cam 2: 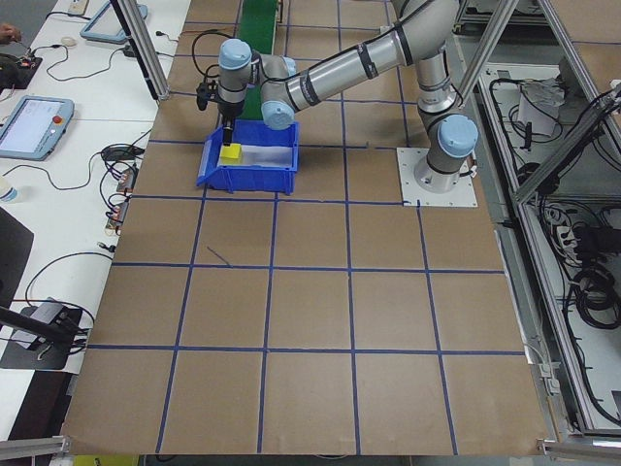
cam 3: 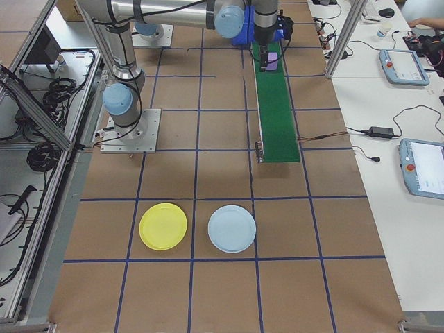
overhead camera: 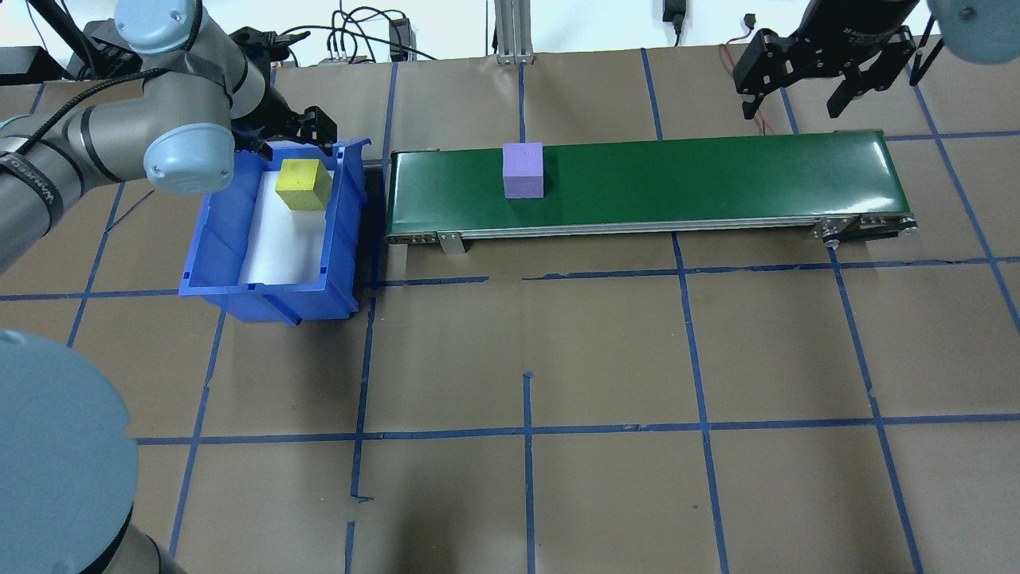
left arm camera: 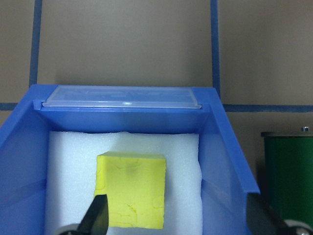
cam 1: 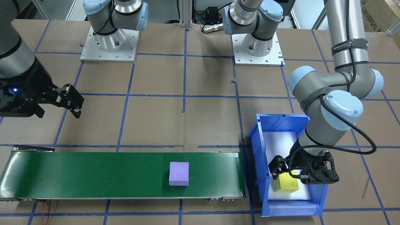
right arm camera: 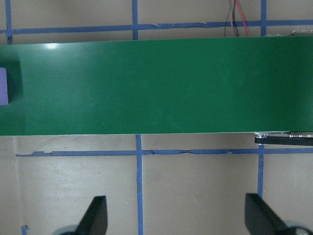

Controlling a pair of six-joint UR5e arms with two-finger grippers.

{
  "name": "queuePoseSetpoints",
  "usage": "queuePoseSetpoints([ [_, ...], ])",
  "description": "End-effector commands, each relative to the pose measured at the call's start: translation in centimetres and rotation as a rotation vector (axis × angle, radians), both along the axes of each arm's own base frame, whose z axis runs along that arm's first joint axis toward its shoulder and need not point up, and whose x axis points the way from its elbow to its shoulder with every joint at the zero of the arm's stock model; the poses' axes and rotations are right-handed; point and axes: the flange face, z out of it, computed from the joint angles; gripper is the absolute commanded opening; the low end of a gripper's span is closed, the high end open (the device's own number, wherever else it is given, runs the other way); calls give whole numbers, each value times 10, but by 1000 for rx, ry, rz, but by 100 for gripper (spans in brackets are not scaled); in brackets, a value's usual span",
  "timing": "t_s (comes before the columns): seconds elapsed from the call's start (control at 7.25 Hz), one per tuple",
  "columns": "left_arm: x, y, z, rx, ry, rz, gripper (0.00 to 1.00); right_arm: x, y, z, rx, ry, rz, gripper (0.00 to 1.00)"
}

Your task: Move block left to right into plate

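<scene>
I see left gripper (cam 1: 301,175) spread wide over yellow block (cam 1: 286,182) in blue bin (cam 1: 259,150) | right gripper (overhead camera: 821,76) spread, empty | purple block (overhead camera: 523,170) on belt (overhead camera: 717,179) | yellow plate (cam 3: 163,227) beyond belt's right end

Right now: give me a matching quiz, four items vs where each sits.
Items:
1. yellow block
2. purple block
3. yellow plate
4. right claw

Places:
A. on the green conveyor
B. on the table paper, beside the pale blue plate
C. in the blue bin
D. above the conveyor's far end, open

Pairs: 1-C, 2-A, 3-B, 4-D
</scene>
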Motion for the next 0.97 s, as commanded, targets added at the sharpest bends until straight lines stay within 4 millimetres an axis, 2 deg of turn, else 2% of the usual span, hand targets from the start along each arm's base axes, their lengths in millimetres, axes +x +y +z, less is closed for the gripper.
queuePoseSetpoints([
  [0.0, 10, -4, -18, 27, -16, -8, 100, -88, -41, -68, 46, -140, 37, 100],
  [0.28, 16, -5, -25, 37, -10, -15, 100, -116, -61, -122, 48, -160, 90, 100],
  [0.41, 15, -7, -37, 54, 0, -19, 100, -134, -62, -135, 56, -181, 91, 100],
  [0.83, 11, -3, -47, 66, 25, -113, 100, -134, -62, -138, 56, -192, 75, 100],
])
